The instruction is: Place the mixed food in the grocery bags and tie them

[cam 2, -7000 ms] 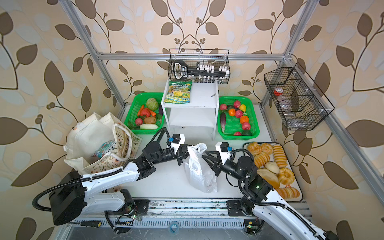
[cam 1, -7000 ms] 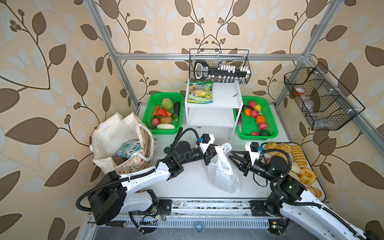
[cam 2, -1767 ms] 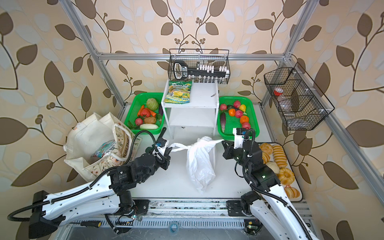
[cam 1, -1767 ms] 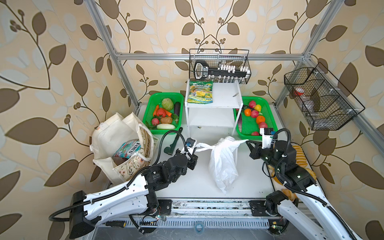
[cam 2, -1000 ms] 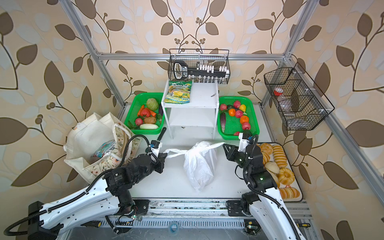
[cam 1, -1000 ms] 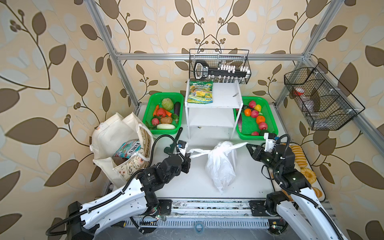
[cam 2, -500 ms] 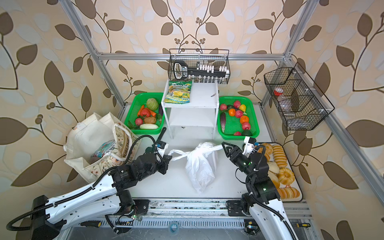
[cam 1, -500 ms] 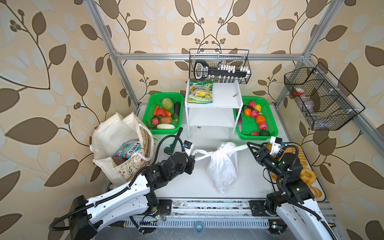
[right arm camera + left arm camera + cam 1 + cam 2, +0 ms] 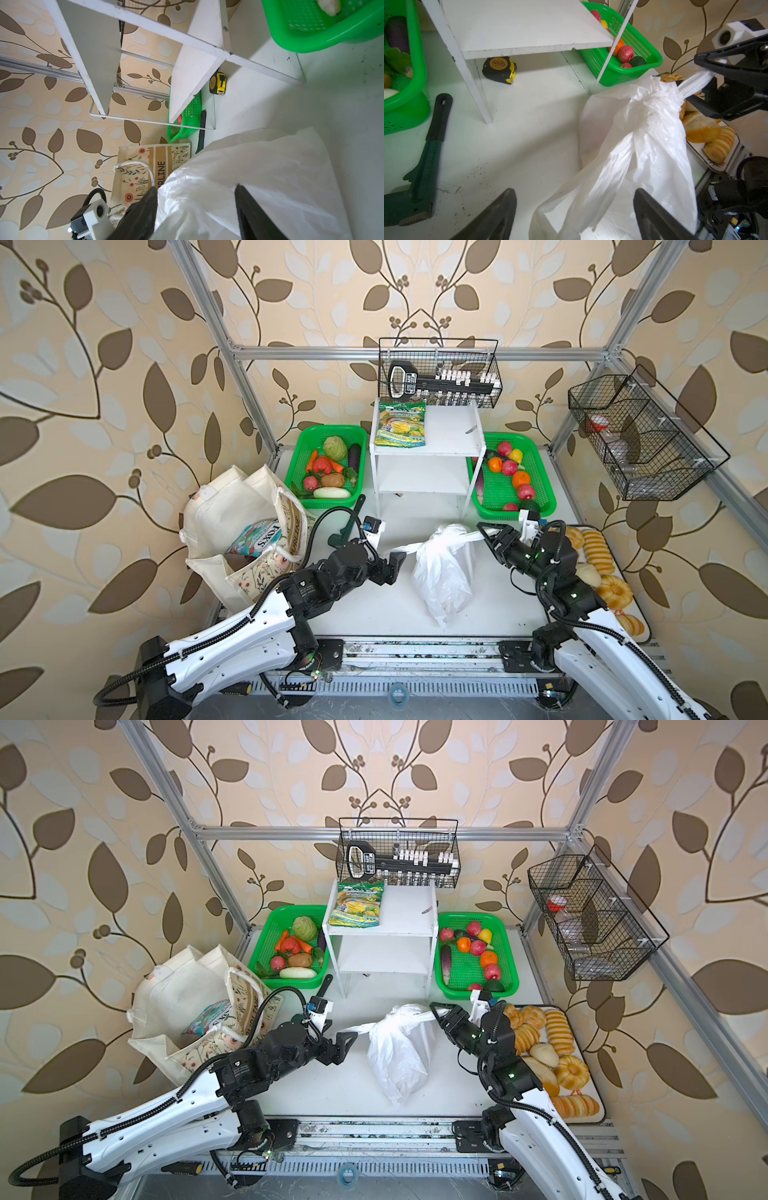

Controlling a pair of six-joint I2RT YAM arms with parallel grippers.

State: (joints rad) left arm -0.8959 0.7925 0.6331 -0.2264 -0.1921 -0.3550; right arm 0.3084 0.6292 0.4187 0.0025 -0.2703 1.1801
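Observation:
The white plastic bag [image 9: 444,572] [image 9: 399,1052] stands knotted at the top in the middle of the table. My left gripper [image 9: 395,566] [image 9: 575,192] is open just left of it, and the bag's left handle [image 9: 571,199] lies slack between the jaws. My right gripper [image 9: 484,536] [image 9: 195,187] is open at the bag's right, with the right handle [image 9: 695,81] lying between its fingers. The cream canvas tote [image 9: 232,510] stands at the left with the FOX'S candy packet [image 9: 255,537] inside. Whatever is in the plastic bag is hidden.
Two green baskets [image 9: 332,429] [image 9: 544,489] of toy produce flank a white shelf [image 9: 444,439] bearing a green-yellow snack packet [image 9: 401,425]. Bread loaves [image 9: 598,556] lie on a tray at the right. A dark wrench [image 9: 425,155] and a tape measure [image 9: 499,69] lie near the shelf.
My left gripper has opened and let go of the left handle, which now hangs slack. The right gripper has moved slightly away from the bag, and the right handle now stretches to its fingers.

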